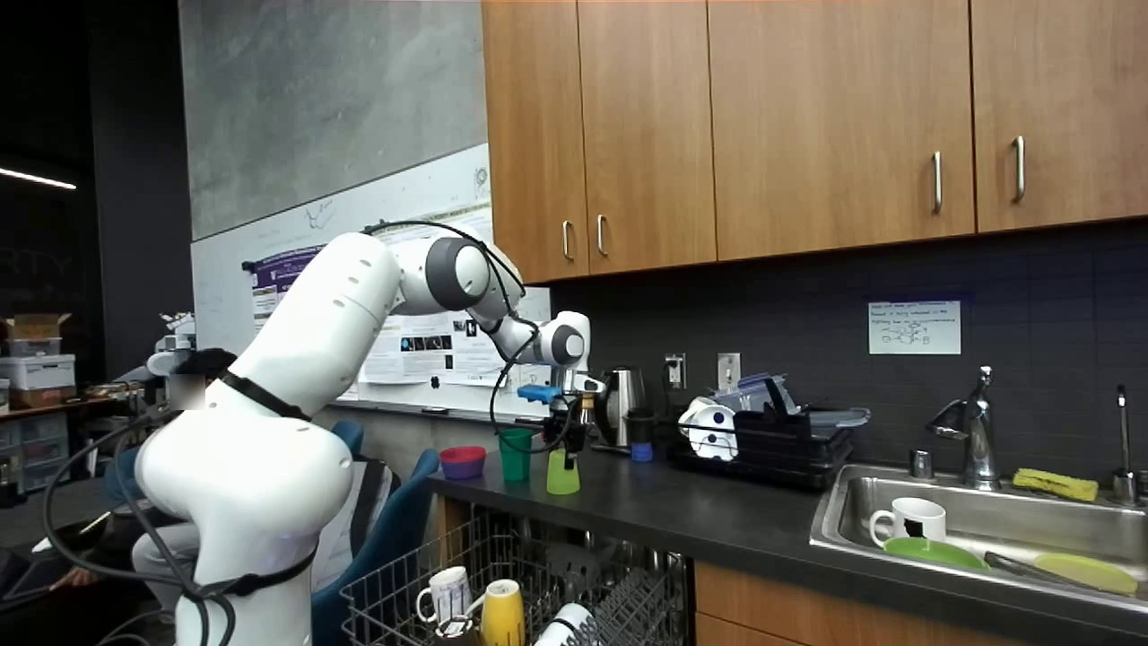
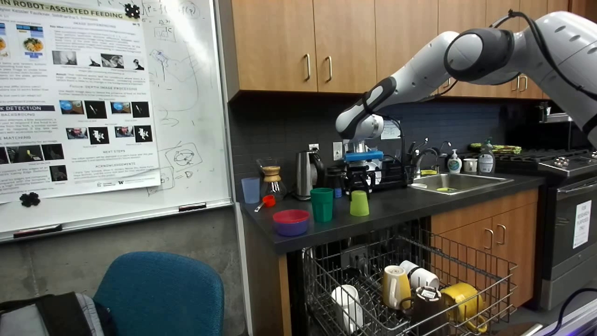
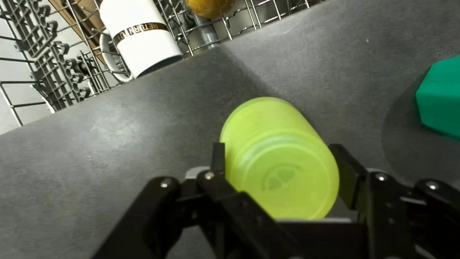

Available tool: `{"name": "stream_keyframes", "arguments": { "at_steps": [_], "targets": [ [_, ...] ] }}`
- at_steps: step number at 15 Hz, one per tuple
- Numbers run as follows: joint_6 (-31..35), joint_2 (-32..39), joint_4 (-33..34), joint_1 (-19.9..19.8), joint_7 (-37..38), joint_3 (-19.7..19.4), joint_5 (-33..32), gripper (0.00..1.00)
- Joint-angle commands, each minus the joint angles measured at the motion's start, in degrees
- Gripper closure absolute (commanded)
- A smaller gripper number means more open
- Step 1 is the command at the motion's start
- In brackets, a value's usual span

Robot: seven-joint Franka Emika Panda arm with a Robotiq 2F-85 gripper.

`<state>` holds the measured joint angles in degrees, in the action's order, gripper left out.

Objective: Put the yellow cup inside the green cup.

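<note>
The yellow cup [image 1: 563, 477] stands upside down on the dark counter, its base up. It also shows in an exterior view [image 2: 359, 204] and in the wrist view [image 3: 284, 169]. My gripper [image 2: 358, 186] points down over it, with a finger on each side of the cup [image 3: 277, 145]. Both fingers lie very close to the cup's sides; I cannot tell whether they press on it. The green cup [image 2: 322, 205] stands upright beside it, mouth up, also visible in an exterior view [image 1: 515, 456]. Only its edge shows at the right of the wrist view [image 3: 440, 97].
Red and purple bowls [image 2: 291, 222] stand beyond the green cup near the counter's end. A kettle [image 2: 306, 175] and a black dish rack [image 1: 762, 449] stand along the wall. An open dishwasher rack [image 2: 410, 280] with mugs juts out below the counter's front edge.
</note>
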<state>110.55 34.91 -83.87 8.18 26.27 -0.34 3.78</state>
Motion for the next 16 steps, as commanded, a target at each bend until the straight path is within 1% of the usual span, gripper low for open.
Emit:
{"name": "stream_keyframes", "arguments": {
  "at_steps": [1, 5, 8, 11, 14, 16],
  "targets": [
    [-2.4, -0.9, 0.0, -0.1, -0.6, 0.2, 0.4, 0.55],
    [-2.8, -4.6, -3.2, -1.1, -1.1, 1.1, 3.8, 0.55],
    [-2.9, -9.6, -6.8, -1.6, -1.7, 1.7, 6.9, 0.55],
    [-6.1, -15.3, -10.0, -1.9, -3.4, 2.2, 9.1, 0.55],
    [-10.1, -20.7, -13.4, -3.4, -10.7, 4.4, 16.0, 0.55],
    [-12.3, -22.9, -14.4, -3.7, -14.7, 5.5, 21.1, 0.55]
  ]
}}
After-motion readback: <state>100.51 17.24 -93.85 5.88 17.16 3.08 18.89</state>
